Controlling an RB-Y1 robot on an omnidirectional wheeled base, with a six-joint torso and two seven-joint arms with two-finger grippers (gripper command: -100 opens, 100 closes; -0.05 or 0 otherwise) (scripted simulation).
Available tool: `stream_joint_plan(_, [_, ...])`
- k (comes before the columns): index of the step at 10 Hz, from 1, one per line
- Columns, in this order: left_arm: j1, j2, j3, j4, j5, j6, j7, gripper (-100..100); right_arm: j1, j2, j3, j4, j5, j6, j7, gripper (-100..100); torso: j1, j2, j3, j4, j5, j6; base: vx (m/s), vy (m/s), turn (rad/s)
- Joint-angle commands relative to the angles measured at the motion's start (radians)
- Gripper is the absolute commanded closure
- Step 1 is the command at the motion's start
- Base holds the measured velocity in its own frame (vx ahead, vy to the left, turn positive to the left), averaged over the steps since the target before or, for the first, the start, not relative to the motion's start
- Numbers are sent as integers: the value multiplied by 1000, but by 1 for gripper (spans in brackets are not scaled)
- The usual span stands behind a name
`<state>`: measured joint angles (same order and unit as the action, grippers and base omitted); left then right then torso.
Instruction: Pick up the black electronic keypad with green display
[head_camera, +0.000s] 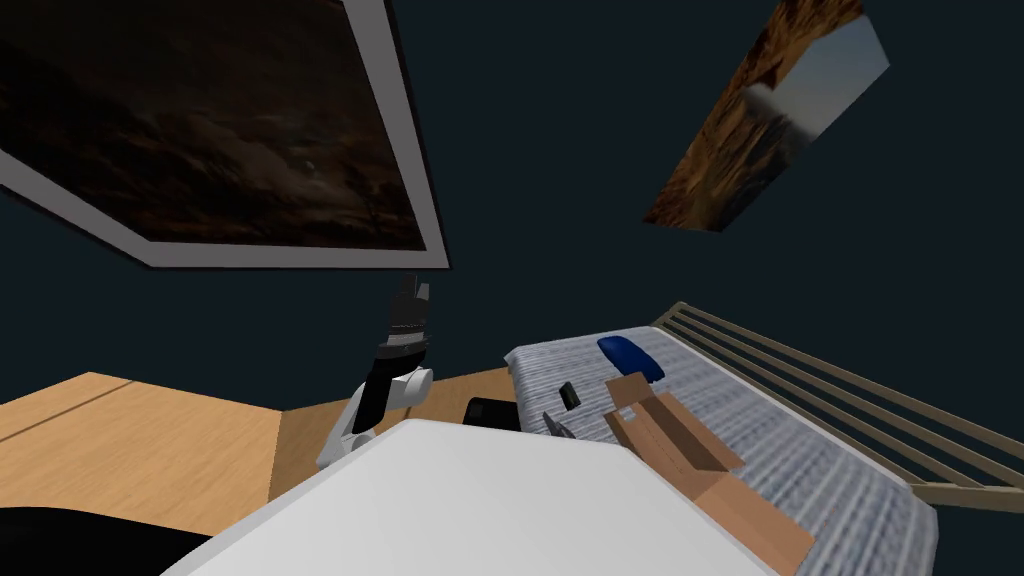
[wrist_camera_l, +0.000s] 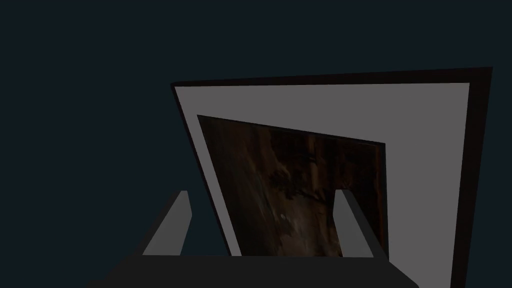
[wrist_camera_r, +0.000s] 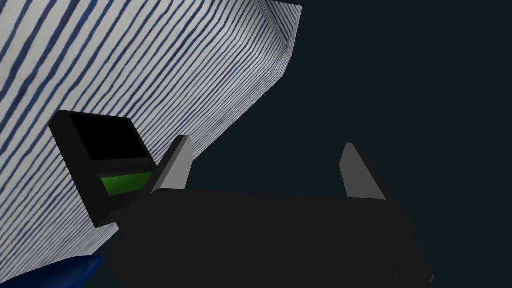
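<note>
The black keypad (wrist_camera_r: 107, 165) with a green display lies flat on the blue-and-white striped bed cover (wrist_camera_r: 150, 65). In the head view the keypad (head_camera: 569, 395) is small, near the bed's near end. My right gripper (wrist_camera_r: 265, 167) is open with nothing between its fingers. The keypad sits just outside one finger (wrist_camera_r: 175, 167), not in the gap. In the head view the right gripper (head_camera: 556, 427) is low beside the bed. My left gripper (wrist_camera_l: 262, 225) is open and empty, and in the head view the left gripper (head_camera: 412, 295) is raised toward the wall.
A blue rounded object (head_camera: 630, 358) and an open cardboard box (head_camera: 670, 440) lie on the striped bed (head_camera: 800, 450) near the keypad. A slatted bed rail (head_camera: 850, 390) runs along the far side. Wood floor (head_camera: 150, 440) spreads to the left.
</note>
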<state>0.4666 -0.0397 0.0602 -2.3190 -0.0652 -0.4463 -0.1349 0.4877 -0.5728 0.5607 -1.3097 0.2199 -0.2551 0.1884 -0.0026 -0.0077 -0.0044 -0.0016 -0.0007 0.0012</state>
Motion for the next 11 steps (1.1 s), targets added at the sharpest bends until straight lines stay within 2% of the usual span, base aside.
stream_joint_plan(1, [0,0,0,0,0,0,0,0,-15,-41,33,43,19,39,-3,-100,0,0,0,0,0,0,10,-54,432])
stream_joint_plan(2, [0,0,0,0,0,0,0,0,-24,-61,51,74,33,59,-1,-100,-1,0,0,0,0,0,6,-77,419])
stream_joint_plan(4, [0,0,0,0,0,0,0,0,-24,-61,51,75,33,59,-1,-100,-1,0,0,0,0,1,4,-45,81])
stream_joint_plan(9, [0,0,0,0,0,0,0,0,-67,-154,118,205,103,156,2,-100,-1,-1,-1,0,0,0,7,-46,309])
stream_joint_plan(11, [0,0,0,0,0,0,0,0,-76,-169,126,224,116,173,2,-100,1,-2,-1,0,0,1,22,-23,136])
